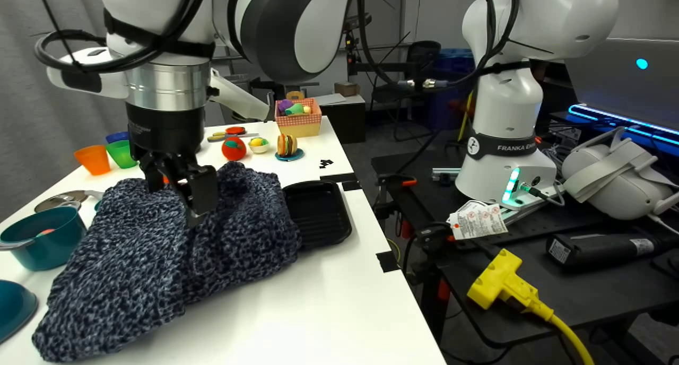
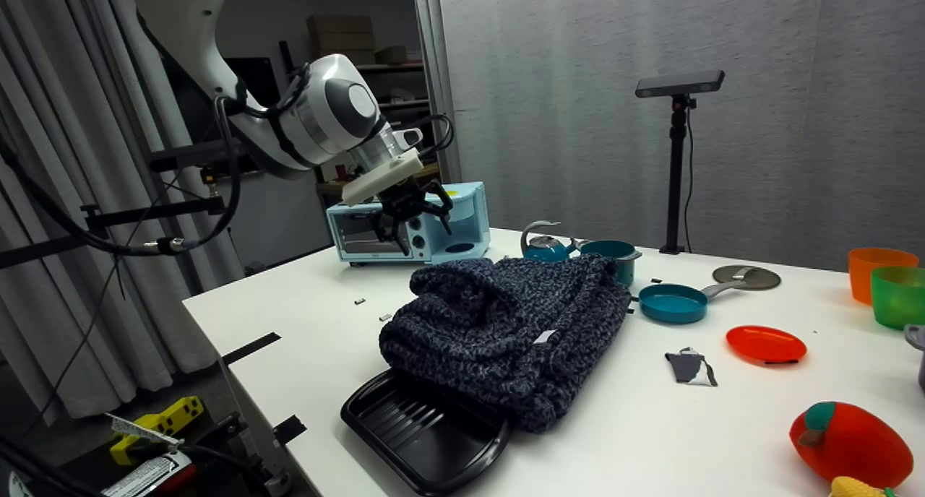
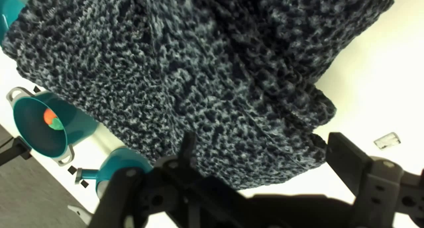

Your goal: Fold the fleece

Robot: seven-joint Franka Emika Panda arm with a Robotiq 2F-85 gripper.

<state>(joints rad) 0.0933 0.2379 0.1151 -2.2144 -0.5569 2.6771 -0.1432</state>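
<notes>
On the white surface [image 2: 650,446] in an exterior view, you have the fleece [image 2: 506,331] heaped in folds, overlapping the black tray [image 2: 426,439] at its seven o'clock; your pincer [image 2: 426,241] hangs at the fleece's eleven o'clock, spread wide, gripping nothing.

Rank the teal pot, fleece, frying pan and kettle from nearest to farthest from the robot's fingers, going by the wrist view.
1. Fleece: mid-picture, its lower edge showing between the open fingers.
2. Kettle: lower left of the picture.
3. Teal pot: farther left and slightly higher.
4. Frying pan: upper left corner, cut off by the frame.
</notes>
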